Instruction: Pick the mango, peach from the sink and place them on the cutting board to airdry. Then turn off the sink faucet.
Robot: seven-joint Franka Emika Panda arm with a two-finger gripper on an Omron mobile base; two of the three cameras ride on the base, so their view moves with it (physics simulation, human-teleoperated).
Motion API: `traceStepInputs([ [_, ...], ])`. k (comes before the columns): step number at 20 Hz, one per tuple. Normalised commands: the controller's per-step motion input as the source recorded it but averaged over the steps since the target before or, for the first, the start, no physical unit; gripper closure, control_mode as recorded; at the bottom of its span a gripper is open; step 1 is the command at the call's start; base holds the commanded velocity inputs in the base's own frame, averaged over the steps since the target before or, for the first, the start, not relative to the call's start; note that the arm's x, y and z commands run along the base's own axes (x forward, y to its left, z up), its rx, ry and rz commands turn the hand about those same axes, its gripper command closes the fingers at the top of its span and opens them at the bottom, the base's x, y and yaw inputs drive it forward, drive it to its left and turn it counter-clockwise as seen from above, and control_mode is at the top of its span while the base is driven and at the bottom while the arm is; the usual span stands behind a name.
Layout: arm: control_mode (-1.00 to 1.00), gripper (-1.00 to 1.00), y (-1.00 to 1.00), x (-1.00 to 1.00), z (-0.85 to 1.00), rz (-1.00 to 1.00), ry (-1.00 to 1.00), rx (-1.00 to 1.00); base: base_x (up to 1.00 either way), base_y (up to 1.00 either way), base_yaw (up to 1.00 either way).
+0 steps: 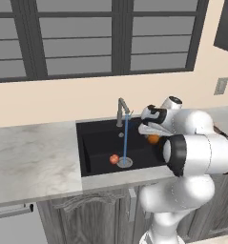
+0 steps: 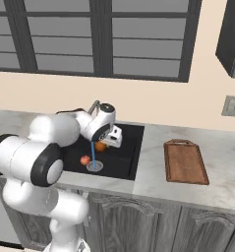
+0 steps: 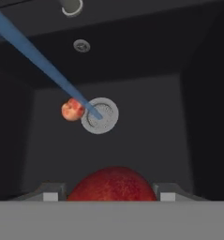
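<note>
Pincer [image 3: 111, 196] fingers flanked a rounded fruit, the mango [image 3: 112, 183], gripping it on both sides above the sink [image 1: 94, 143]; from the hand camera its skin looked speckled red, while from the base cameras it showed as a small orange ball [image 1: 153, 139] tucked under the white hand over the basin's right part. No lettering or labels could be read anywhere. Matte black and box-shaped, the sink was set into a pale, veined marble desk [image 1: 29, 159]. On the sink floor lay a round steel drain [image 3: 100, 115], and touching its edge sat the peach [image 3: 72, 109], small, round and pinkish-red. A thin blue stream of water [image 1: 126, 138] fell from the slim grey metal faucet [image 1: 121, 110] onto the drain. To the right of the sink, well apart from it, a flat reddish-brown wooden cutting board [image 2: 185, 162] with a darker rim lay on the desk.
</note>
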Motion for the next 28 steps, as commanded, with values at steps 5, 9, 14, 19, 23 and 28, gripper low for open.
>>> traceStepInputs([
  [5,-1.00,1.00,-0.36,-0.60,0.94,0.00,0.04,0.00,0.00,0.00,0.00],
  [9,-1.00,1.00,-0.38,-0.66,0.86,0.00,0.02,0.00,0.00,0.00,0.00],
  [14,-1.00,1.00,-0.39,-0.87,0.73,0.00,0.00,0.00,0.00,0.00,0.00],
  [19,-1.00,1.00,-0.37,-1.00,0.52,0.00,-0.02,0.00,0.00,0.00,0.00],
  [23,-1.00,1.00,-0.12,-0.79,0.06,-0.01,-0.08,0.00,0.00,0.00,0.00],
  [28,-1.00,1.00,-0.26,-0.25,0.00,-0.05,-0.05,-0.04,0.00,0.00,0.00],
])
